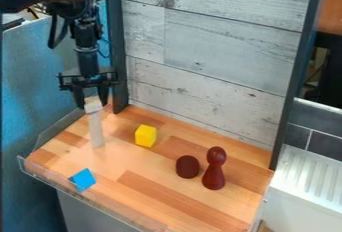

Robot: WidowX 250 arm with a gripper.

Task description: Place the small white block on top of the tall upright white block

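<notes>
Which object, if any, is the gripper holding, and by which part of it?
The gripper holds a pale block by two opposite sides, between its fingertips; where the block's lower end is, I cannot tell.

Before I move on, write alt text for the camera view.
Black claw gripping a small pale block at the top of a separate pale bar over a wooden tabletop with a yellow block, blue block, dark red rounded piece and red pawn-shaped piece.

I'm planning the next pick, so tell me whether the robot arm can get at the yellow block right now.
Probably not to grip it: the gripper has a small pale block between its fingers. Otherwise the yellow block looks reachable, with nothing standing in between.
</notes>
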